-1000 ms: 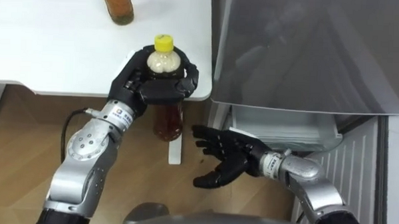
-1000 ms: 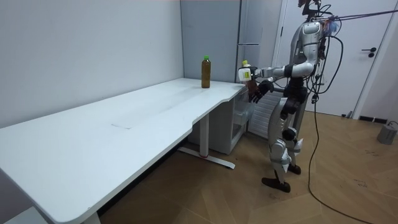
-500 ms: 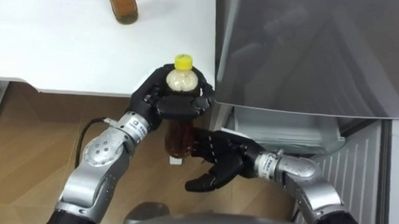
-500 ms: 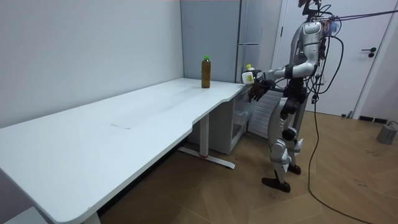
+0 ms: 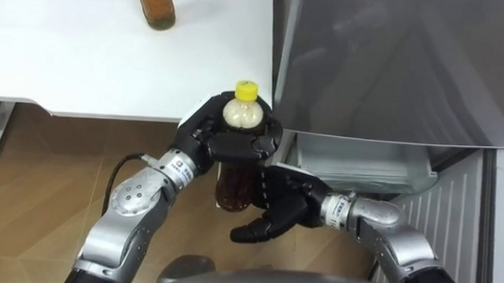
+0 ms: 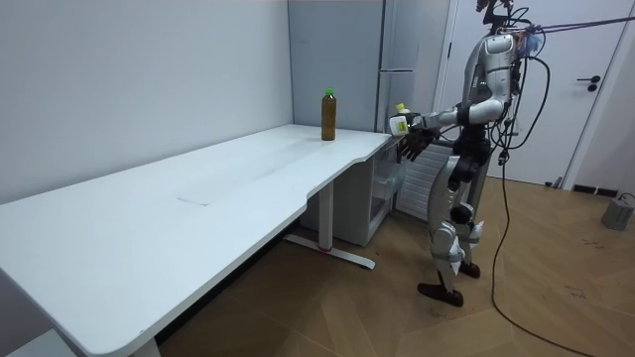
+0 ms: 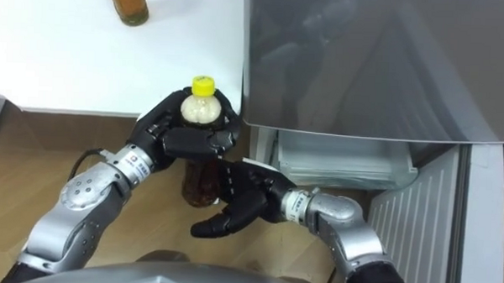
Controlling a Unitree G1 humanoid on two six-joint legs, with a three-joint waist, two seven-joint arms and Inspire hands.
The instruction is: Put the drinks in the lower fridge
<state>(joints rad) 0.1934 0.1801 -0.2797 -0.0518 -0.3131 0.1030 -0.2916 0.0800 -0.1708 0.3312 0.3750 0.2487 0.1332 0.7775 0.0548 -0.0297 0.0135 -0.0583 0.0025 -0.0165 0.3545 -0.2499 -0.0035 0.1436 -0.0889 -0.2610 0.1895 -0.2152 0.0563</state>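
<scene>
Left hand (image 5: 235, 146) clasps the yellow-capped bottle (image 5: 235, 185), upright, past the table (image 5: 70, 59) edge, beside the fridge (image 5: 389, 71). Right hand (image 5: 276, 211) relaxed, fingers spread, just beside the bottle's base. Second bottle (image 5: 154, 4) stands on the table.

light: bright, even, overhead | glare: soft pale streaks on the grey fridge door (image 5: 389, 62), right of the left hand (image 5: 203, 138) fingers (image 5: 243, 146) | shadow: faint on the floor (image 5: 32, 167) under the table (image 5: 87, 60) edge, left of those fingers

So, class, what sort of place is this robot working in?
Probably an office or test room, not a kitchen: long white desk, tall grey fridge beside it, plain white door.
</scene>
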